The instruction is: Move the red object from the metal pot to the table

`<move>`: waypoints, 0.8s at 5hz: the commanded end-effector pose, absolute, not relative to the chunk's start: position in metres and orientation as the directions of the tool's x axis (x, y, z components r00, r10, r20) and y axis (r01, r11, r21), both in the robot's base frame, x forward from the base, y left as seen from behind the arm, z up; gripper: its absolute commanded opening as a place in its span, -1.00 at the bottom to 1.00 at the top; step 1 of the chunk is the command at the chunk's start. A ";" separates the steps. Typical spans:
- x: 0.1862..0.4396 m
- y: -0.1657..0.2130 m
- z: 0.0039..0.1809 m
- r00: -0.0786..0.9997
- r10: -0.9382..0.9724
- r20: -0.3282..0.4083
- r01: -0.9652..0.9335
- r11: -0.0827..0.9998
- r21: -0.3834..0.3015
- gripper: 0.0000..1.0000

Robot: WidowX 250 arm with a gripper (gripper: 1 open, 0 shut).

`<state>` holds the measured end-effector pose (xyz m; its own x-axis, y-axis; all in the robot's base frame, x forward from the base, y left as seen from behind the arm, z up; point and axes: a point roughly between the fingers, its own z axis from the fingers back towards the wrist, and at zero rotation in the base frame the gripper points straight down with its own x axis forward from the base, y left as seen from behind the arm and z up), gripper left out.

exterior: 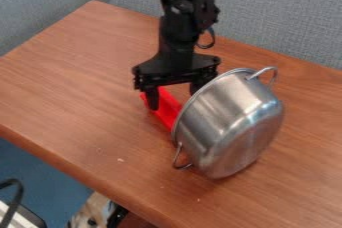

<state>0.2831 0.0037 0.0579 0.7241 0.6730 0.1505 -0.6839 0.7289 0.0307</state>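
The red object (pixel 164 111) lies on the table (pixel 80 62), just left of the metal pot (pixel 230 122) and partly tucked under its rim. The shiny pot is tilted, with its wire handle (pixel 263 71) sticking up at the top right. My gripper (pixel 170 94) points down right over the red object. Its black fingers (pixel 150 98) are spread, one on each side of the block's upper end, so the gripper is open. The near end of the red object is hidden behind the pot.
The tabletop's front edge (pixel 80 162) runs diagonally across the lower left, with floor clutter below it. A grey wall (pixel 294 12) stands behind the table. The black arm (pixel 181 7) rises from the gripper toward the top of the view.
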 end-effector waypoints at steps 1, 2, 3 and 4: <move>0.294 0.006 0.064 0.705 0.689 0.166 -0.701 0.713 0.012 1.00; 0.297 0.006 0.059 0.693 0.703 0.158 -0.714 0.699 0.023 1.00; 0.296 0.006 0.059 0.691 0.706 0.156 -0.718 0.696 0.027 1.00; 0.294 0.008 0.059 0.683 0.713 0.158 -0.726 0.687 0.036 1.00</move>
<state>0.2883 0.0038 0.0494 0.6933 0.7093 0.1276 -0.7190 0.6929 0.0546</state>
